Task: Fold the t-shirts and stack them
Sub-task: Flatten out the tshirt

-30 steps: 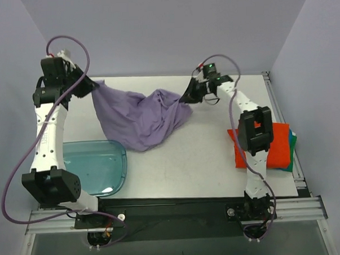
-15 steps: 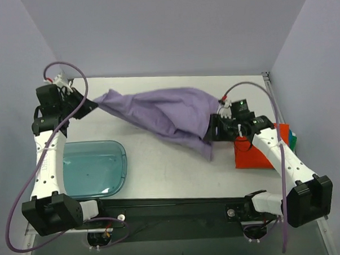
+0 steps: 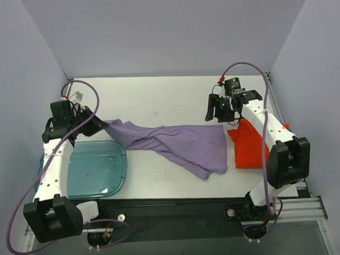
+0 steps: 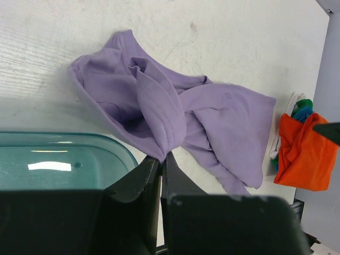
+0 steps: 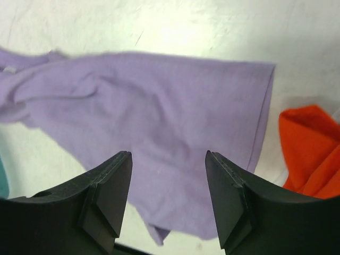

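The left gripper [image 4: 161, 158] is pinched shut on a bunched fold at the left end of the lavender t-shirt [image 3: 182, 144]. Its two fingers are pressed together with the cloth caught between the tips, just over the far right corner of the translucent blue tray [image 3: 119, 159]. From that pinch the shirt runs rightward across the white table [image 3: 157, 100], twisted and rumpled near the gripper. Toward its right end it spreads into a flatter panel that lies on the tabletop. The right gripper [image 5: 168, 156] hangs with its jaws spread apart and nothing between them. It is raised above the shirt's right end, and the wrist view looks down between the fingers at the flat purple panel and its straight hemmed edge. Just to the right of that edge, with a narrow strip of bare table between, lies the orange-red t-shirt [image 3: 249, 148], a folded bundle near the right side of the table and partly under the right arm. In the left wrist view a green-teal t-shirt [image 4: 304, 102] shows only as a small edge at the far side of the orange bundle, touching it.
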You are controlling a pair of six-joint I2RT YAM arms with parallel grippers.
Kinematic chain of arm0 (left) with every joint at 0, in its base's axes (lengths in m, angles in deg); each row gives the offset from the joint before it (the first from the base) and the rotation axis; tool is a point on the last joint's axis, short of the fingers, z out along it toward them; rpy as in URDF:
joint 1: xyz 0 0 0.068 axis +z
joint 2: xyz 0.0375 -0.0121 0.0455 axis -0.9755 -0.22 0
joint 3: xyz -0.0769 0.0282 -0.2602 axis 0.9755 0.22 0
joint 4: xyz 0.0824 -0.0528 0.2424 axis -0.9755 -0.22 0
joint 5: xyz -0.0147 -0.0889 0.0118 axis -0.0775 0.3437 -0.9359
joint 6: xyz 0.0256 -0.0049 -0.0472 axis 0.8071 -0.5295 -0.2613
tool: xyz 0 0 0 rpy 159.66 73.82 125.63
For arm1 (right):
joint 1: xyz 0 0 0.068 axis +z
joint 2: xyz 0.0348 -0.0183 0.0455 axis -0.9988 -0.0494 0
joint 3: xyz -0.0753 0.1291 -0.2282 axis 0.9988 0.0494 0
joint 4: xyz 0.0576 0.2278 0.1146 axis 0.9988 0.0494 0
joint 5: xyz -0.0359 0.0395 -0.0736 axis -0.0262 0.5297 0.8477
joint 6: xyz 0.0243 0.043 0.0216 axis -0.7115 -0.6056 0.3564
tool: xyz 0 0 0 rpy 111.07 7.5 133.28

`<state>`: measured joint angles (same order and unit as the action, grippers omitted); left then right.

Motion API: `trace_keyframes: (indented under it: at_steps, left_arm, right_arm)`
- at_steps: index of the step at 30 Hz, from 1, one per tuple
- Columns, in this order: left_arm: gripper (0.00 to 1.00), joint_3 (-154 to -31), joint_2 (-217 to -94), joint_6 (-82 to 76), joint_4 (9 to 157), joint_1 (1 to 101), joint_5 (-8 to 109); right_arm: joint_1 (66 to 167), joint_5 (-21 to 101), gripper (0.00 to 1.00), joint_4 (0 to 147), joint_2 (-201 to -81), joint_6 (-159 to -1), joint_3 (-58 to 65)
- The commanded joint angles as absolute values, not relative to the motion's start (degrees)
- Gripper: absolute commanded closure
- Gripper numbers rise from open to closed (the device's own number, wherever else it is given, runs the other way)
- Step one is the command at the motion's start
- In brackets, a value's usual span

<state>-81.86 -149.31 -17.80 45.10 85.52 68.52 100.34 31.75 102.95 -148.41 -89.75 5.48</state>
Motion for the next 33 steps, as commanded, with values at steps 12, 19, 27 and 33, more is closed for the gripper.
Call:
trace_keyframes:
  at_steps: [12, 19, 27, 33]
  left_arm:
    - [1.00, -80.9, -146.0, -15.4, 45.4, 85.5, 68.1]
    - [1.00, -81.1, -146.4, -15.2, 45.1, 85.6, 67.6]
    - [1.00, -82.2, -147.5, -15.3, 44.9, 85.6, 67.1]
    - [1.00, -82.4, -147.7, -15.6, 45.1, 85.6, 66.5]
  right_arm:
    - [96.6, 43.6, 0.50, 102.5, -170.9, -90.7, -3.2]
    - [95.3, 45.8, 0.51, 101.6, -174.4, -90.4, -4.3]
    - [94.1, 45.1, 0.52, 100.1, -177.1, -89.3, -4.7]
    - [93.1, 42.5, 0.56, 99.5, -178.7, -89.0, -5.0]
